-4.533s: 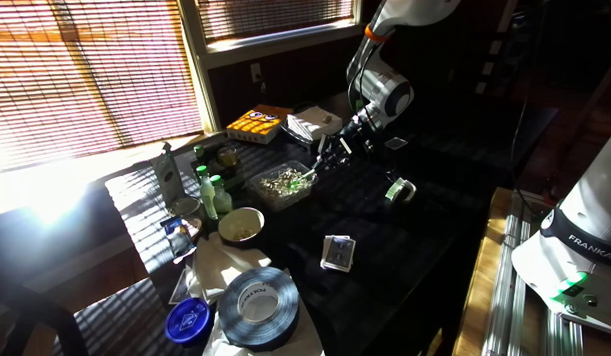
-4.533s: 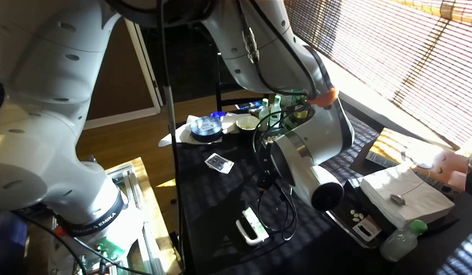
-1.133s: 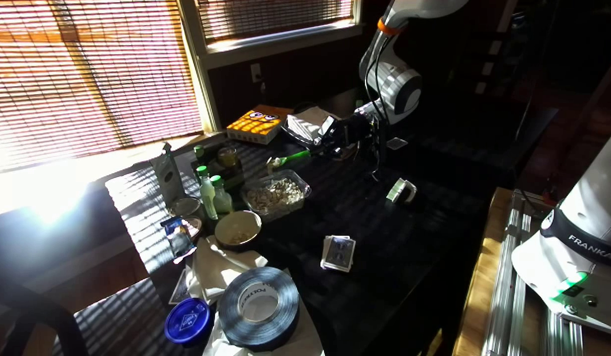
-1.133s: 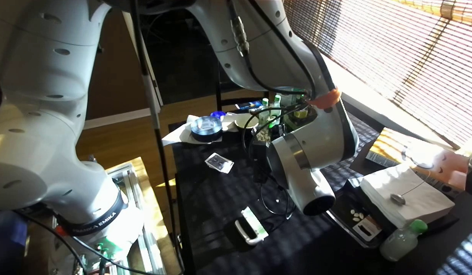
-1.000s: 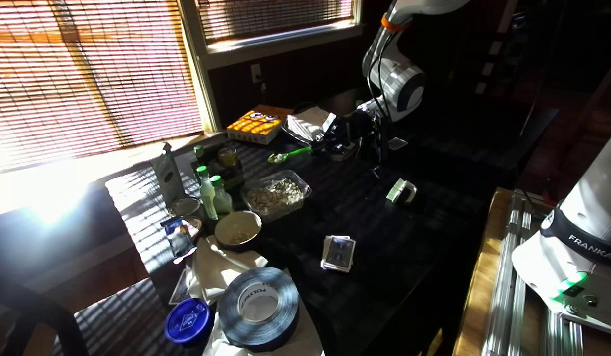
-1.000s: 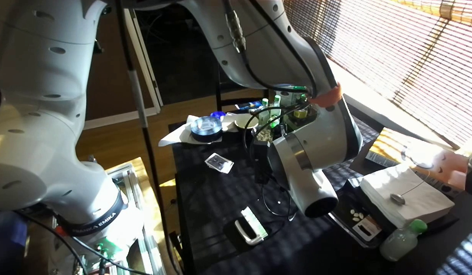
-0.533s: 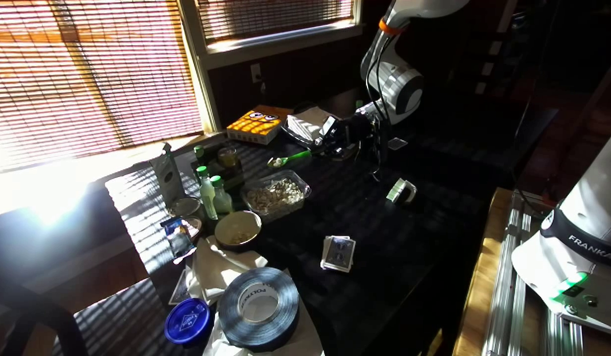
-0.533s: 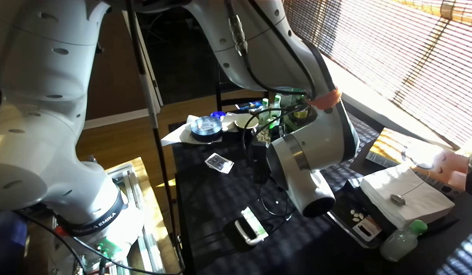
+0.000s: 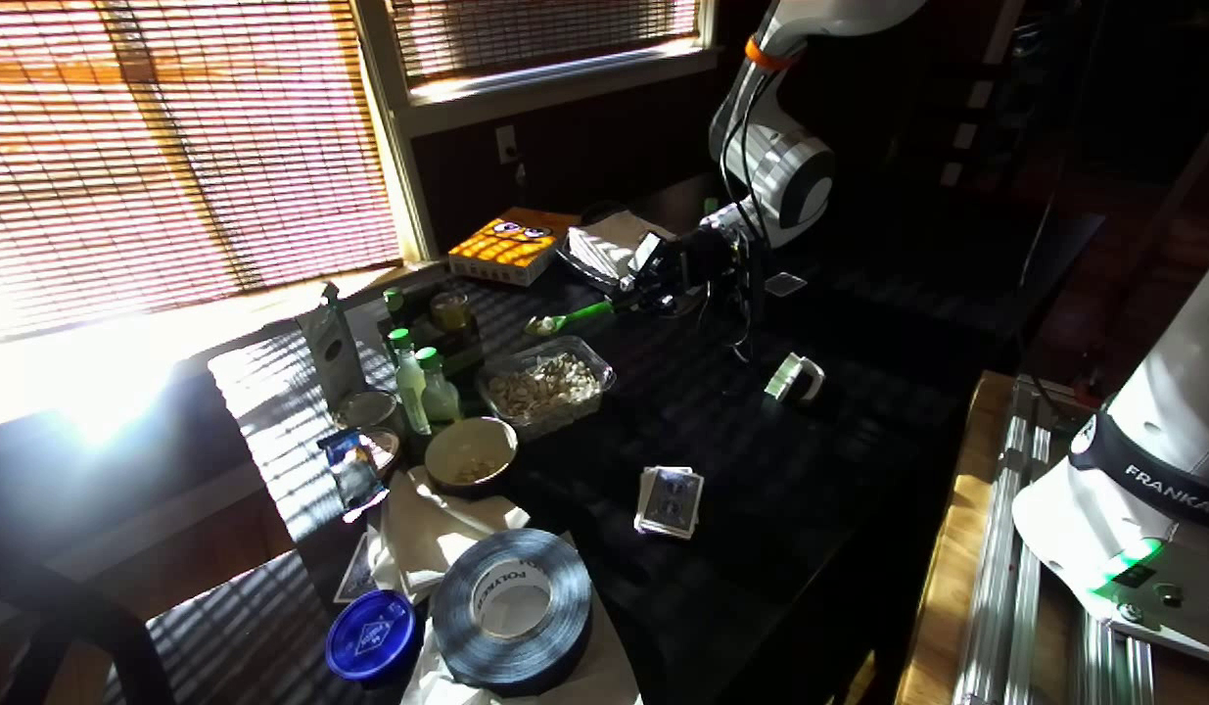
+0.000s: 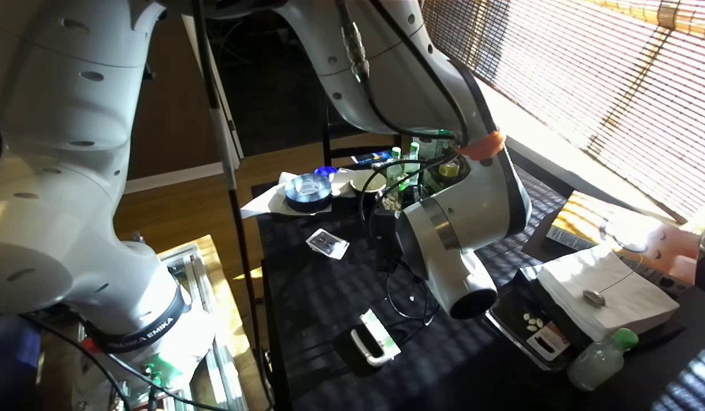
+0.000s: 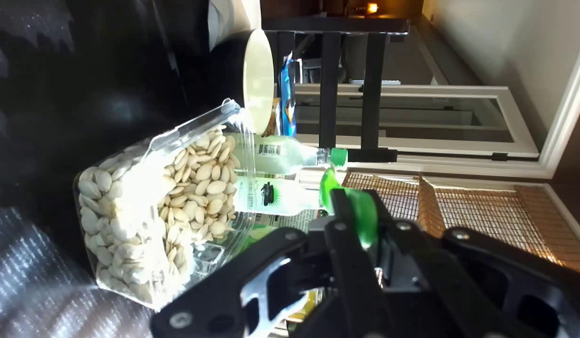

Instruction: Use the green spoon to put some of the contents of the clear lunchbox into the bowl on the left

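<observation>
My gripper [image 9: 631,286] is shut on the green spoon's handle [image 9: 589,310], which also shows between the fingertips in the wrist view [image 11: 365,211]. The spoon's head [image 9: 542,325] holds a few pale seeds and hangs in the air past the far side of the clear lunchbox [image 9: 565,416]. The lunchbox is full of pale seeds [image 11: 200,188] and fills much of the wrist view. The cream bowl [image 9: 467,443] stands just beside the lunchbox with some seeds at its bottom. In an exterior view my arm hides the gripper and most of the lunchbox.
Green-capped bottles [image 9: 408,382] stand close beside the bowl and lunchbox. A tape roll [image 9: 513,609] lies on paper in front of the bowl. A card stack [image 9: 670,501], a brush with a handle [image 9: 793,378] and an orange box [image 9: 506,245] are also on the table.
Since the oldest frames the spoon has come up out of the lunchbox with seeds. The lunchbox and bowl have shifted slightly. In the last second the spoon has moved slightly left and down.
</observation>
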Robot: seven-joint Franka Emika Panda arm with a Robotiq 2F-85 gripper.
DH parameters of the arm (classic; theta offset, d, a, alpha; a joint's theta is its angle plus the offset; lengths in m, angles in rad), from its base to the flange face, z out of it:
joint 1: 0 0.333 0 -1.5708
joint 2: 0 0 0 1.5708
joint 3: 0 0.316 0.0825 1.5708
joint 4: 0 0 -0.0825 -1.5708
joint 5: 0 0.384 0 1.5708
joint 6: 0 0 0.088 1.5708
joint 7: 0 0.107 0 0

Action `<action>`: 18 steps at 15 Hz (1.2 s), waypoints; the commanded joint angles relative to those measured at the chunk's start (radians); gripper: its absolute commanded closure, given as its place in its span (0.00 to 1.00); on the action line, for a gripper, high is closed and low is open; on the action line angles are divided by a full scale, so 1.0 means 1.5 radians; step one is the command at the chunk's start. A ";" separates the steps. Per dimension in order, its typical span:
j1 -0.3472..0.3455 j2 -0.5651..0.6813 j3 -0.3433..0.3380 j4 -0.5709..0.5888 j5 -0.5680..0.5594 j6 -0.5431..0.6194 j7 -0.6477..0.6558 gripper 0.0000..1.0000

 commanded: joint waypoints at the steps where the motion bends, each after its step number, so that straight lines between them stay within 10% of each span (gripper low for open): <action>1: 0.028 -0.010 0.010 -0.014 0.001 0.027 0.003 0.97; 11: 0.111 -0.017 0.056 -0.037 -0.004 0.098 0.000 0.97; 18: 0.152 -0.025 0.088 -0.039 0.068 0.228 -0.204 0.97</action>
